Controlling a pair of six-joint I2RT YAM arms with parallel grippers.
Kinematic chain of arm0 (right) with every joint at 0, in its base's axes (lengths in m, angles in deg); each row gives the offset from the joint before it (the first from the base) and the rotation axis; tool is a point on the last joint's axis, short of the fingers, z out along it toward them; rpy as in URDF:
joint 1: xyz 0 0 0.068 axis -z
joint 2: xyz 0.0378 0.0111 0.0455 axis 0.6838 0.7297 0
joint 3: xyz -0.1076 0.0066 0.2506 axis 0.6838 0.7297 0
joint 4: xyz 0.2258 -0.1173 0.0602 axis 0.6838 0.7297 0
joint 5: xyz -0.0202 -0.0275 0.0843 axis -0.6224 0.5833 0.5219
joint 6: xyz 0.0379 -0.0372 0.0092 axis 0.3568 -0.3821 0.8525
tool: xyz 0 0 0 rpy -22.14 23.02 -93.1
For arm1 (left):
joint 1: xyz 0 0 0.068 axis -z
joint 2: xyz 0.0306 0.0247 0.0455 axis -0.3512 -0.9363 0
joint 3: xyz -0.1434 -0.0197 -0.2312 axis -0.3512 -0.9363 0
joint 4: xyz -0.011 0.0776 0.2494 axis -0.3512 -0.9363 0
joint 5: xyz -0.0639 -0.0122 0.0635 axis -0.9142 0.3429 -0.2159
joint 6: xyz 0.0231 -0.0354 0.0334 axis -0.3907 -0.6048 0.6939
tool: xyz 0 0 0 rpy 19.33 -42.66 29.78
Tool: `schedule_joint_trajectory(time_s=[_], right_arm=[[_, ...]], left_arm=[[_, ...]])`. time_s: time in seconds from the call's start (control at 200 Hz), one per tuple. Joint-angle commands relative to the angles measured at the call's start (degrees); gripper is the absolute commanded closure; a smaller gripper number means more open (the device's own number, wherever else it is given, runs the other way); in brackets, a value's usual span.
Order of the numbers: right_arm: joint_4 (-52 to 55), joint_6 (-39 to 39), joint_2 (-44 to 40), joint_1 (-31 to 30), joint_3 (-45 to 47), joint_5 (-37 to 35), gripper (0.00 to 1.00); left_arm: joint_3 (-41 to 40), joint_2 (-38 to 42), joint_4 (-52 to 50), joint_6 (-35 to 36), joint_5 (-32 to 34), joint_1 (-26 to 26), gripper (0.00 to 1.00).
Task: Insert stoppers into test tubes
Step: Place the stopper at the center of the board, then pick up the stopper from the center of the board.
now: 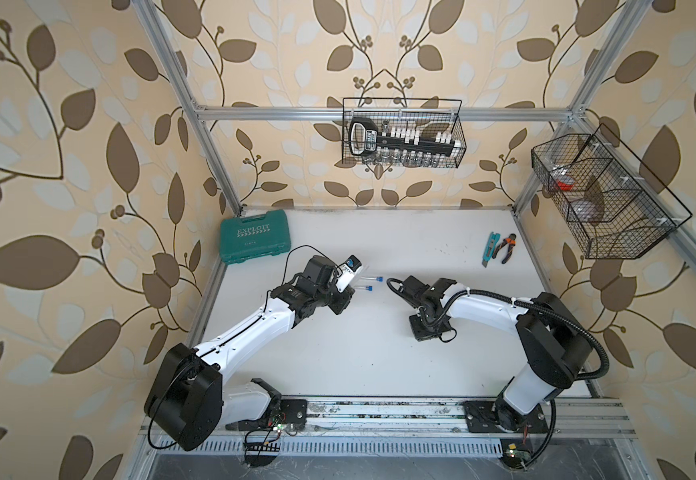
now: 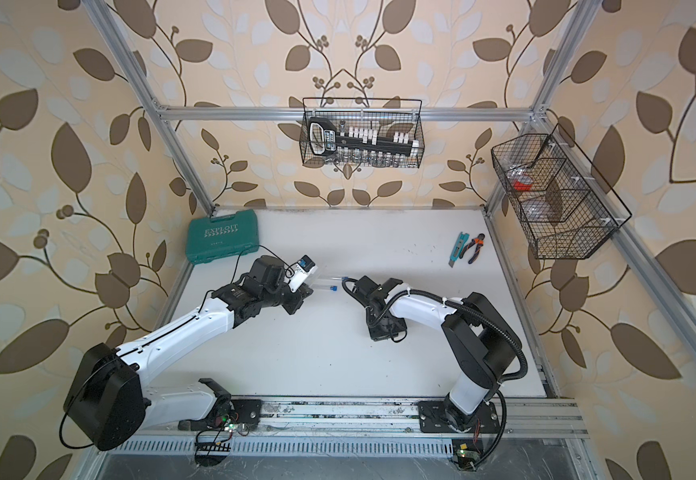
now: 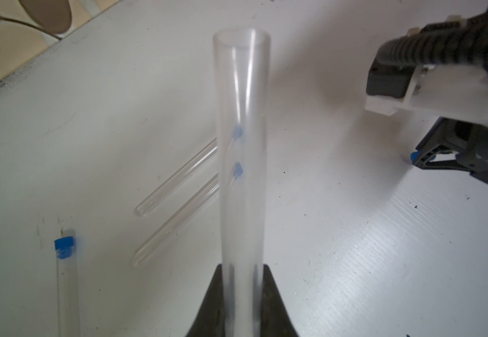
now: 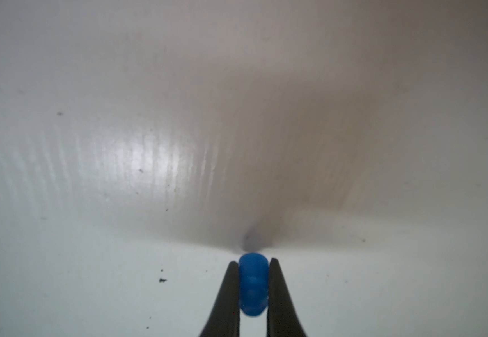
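Left claw (image 3: 243, 275): we see it clamped tight on an open test tube (image 3: 242, 140), its mouth pointing away from the fingers.
Right claw (image 4: 253, 262): pinched shut on a blue stopper (image 4: 253, 289), close over the white counter (image 4: 91, 146); we cannot tell whether it touches.
Counter: two stoppered tubes (image 3: 178, 176) lie side by side, with a third stoppered tube (image 3: 67, 291) apart from them.

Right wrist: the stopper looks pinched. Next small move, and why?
Probably lift the right gripper and carry its stopper toward the open mouth of the tube in the left gripper: the jaws are shut on the stopper, and that tube is unplugged.
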Motion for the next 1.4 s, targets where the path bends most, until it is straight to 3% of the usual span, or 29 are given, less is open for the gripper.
schedule_joint_trajectory(time_s=[0.0,0.2,0.265,0.445,0.8,0.895,1.06,1.394], right_arm=[[5.05,-2.38,4.38,0.32,-5.14,-13.18,0.93],[4.94,-2.91,14.84,-0.62,-11.75,-17.54,0.93],[5.12,-2.75,16.31,-2.14,-13.07,-17.68,0.87],[0.89,-1.25,13.01,-5.10,-13.23,-6.67,0.71],[-2.82,0.29,5.19,-3.11,-9.30,2.24,0.72],[-2.40,0.78,4.02,-1.51,-7.86,3.34,0.66],[-3.75,0.47,4.55,0.31,-5.56,6.90,0.65],[-4.62,-0.97,8.84,1.69,-7.37,8.32,0.75]], left_arm=[[-0.62,2.16,-1.58,1.11,3.33,0.14,1.00],[-1.36,4.30,-2.90,2.12,5.58,0.16,1.00],[-1.74,5.18,-3.07,2.34,6.39,0.16,1.00],[-2.48,6.31,-2.86,2.38,7.72,0.14,1.00],[-2.03,5.65,-2.72,1.83,7.96,0.14,1.00],[-2.10,5.87,-2.76,1.80,8.00,0.12,1.00],[-2.12,5.61,-2.56,1.59,7.71,0.12,1.00],[-1.60,5.68,-3.06,2.04,7.69,0.12,1.00]])
